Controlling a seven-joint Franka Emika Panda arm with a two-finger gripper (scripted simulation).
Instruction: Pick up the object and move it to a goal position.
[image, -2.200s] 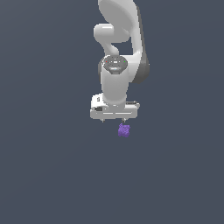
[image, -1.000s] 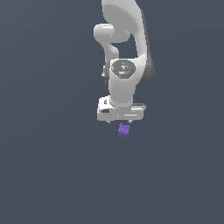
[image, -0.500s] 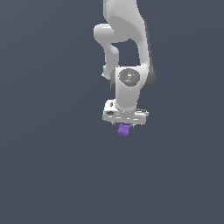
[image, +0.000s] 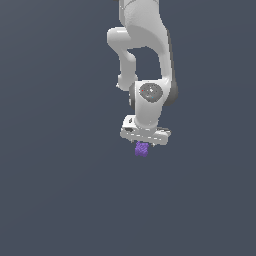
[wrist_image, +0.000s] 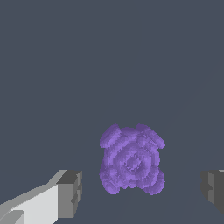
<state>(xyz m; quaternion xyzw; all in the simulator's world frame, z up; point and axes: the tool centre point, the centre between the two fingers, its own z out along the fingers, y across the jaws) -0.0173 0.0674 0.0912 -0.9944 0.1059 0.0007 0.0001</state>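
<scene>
The object (image: 142, 149) is a small purple lumpy block resting on the dark grey floor. In the exterior view my white gripper (image: 143, 142) hangs directly over it, the hand's underside almost at the block's top. In the wrist view the object (wrist_image: 132, 160) lies between my two grey fingertips (wrist_image: 70, 192), with a clear gap on each side. The gripper (wrist_image: 142, 189) is open and touches nothing.
A plain dark grey surface (image: 60, 200) surrounds the block on all sides. No other objects, containers or goal marker show in either view.
The arm has come down toward the block and the hand has turned slightly about its axis. The block has stayed where it was.
</scene>
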